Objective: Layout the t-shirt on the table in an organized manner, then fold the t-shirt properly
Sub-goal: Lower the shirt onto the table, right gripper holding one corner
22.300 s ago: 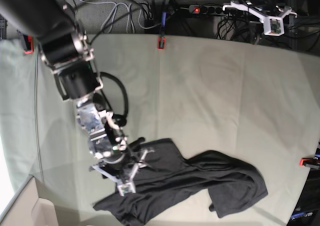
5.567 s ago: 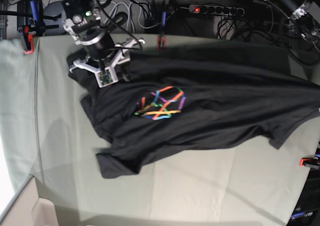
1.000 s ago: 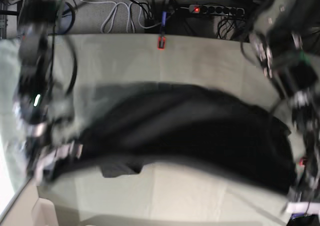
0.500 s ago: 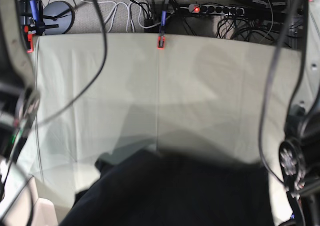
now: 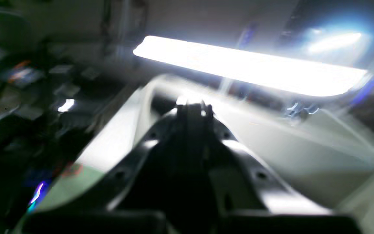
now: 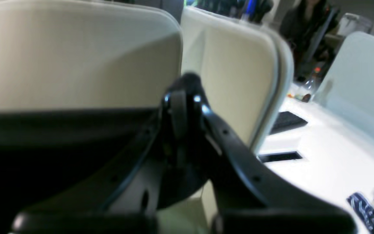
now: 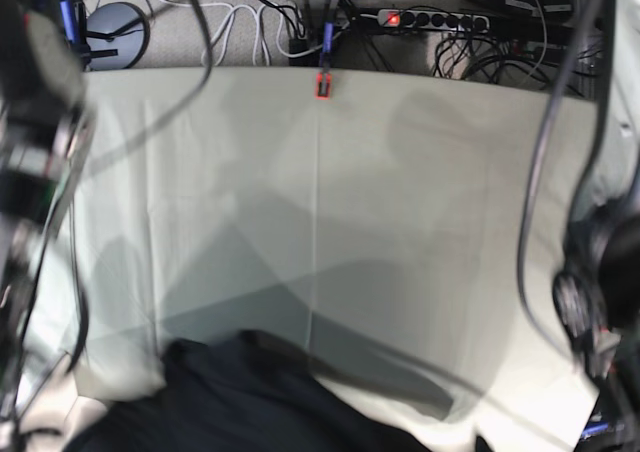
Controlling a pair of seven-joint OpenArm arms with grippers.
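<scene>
Base view, lower edge: the dark charcoal soft knit t-shirt hangs as a bunched mass over the near margin, casting a broad shadow on the wide table covered in pale grey-green creased cloth. It appears lifted, presumably so it can be swung out and dropped flat.

Left wrist view, centre: the left gripper has its jaws pressed together; dark material lies below them, but blur prevents confirming a pinch on fabric. Right wrist view, centre: the right gripper is likewise closed, with black cloth stretching to frame left beside it, probably a gripped hem.

Beyond: table bare. Top centre, a small red-orange clamp pins the cover.
</scene>
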